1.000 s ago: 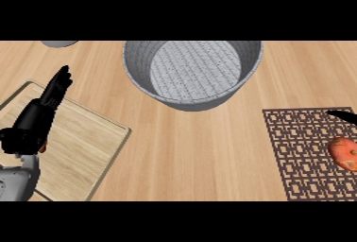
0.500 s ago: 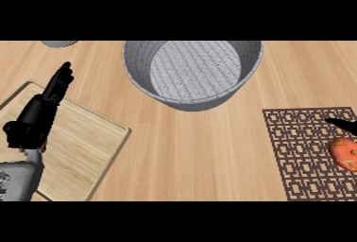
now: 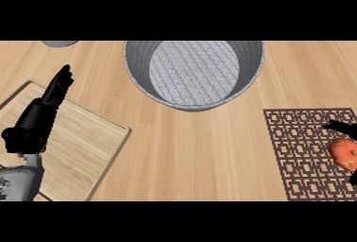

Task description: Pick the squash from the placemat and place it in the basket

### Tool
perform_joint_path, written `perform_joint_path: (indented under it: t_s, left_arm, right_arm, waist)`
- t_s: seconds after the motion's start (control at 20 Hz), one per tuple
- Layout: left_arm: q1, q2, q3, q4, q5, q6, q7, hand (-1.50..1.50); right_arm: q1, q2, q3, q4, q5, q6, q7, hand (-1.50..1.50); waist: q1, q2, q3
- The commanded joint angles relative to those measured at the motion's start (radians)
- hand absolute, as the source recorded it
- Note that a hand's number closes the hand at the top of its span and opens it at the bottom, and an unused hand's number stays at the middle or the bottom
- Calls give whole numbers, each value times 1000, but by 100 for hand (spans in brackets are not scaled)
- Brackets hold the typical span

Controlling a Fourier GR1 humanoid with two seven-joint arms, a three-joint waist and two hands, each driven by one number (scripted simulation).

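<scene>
Wooden counter point(image 3: 209, 156) seen from steeply above. Grey basket point(image 3: 194, 71) at top centre, round, woven-looking floor, open mouth up, nothing visible inside. Dark brown placemat point(image 3: 300, 151) w/ lattice pattern at right, lying flat, running off the right edge. Orange-red squash point(image 3: 344, 153) on the placemat's right part, cut by the frame edge, so only partly seen; well apart from the basket. Right hand point(image 3: 339, 126) barely in view at the right edge: black fingertips showing just above the squash, near or touching its top (contact not clear from here), plus a black sliver at the edge lower down, below the squash. Too little of it visible to say whether fingers are apart, together or clamped on the squash; cannot tell. Left hand point(image 3: 43, 113) at the left, over a pale wooden cutting board point(image 3: 83, 142), fingers straight and together, pointing up and slightly right toward the top of the view, holding nothing; resting there, grey forearm point(image 3: 17, 182) entering from the lower left corner. Cutting board lying at an angle, one corner pointing toward the centre of the counter, well apart from both basket and placemat. Small grey rounded obj. point(image 3: 59, 43) at the top left edge, mostly cut off, identity unclear. Bare counter between basket and placemat, and between board and basket. Squash not in the basket, on the mat.
</scene>
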Motion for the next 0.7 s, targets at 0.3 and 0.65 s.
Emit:
perform_joint_path:
  t_s: [0.3,0.65]
  left_arm:
    - [-1,6,48,18,24,-53,-5,0]
    - [-47,-10,43,57,-6,-40,-3,0]
  right_arm:
    - [-12,65,25,98,83,-119,-77,150]
    - [-8,47,2,105,107,-227,-161,150]
  waist:
    - [2,3,4]
    - [-8,3,3]
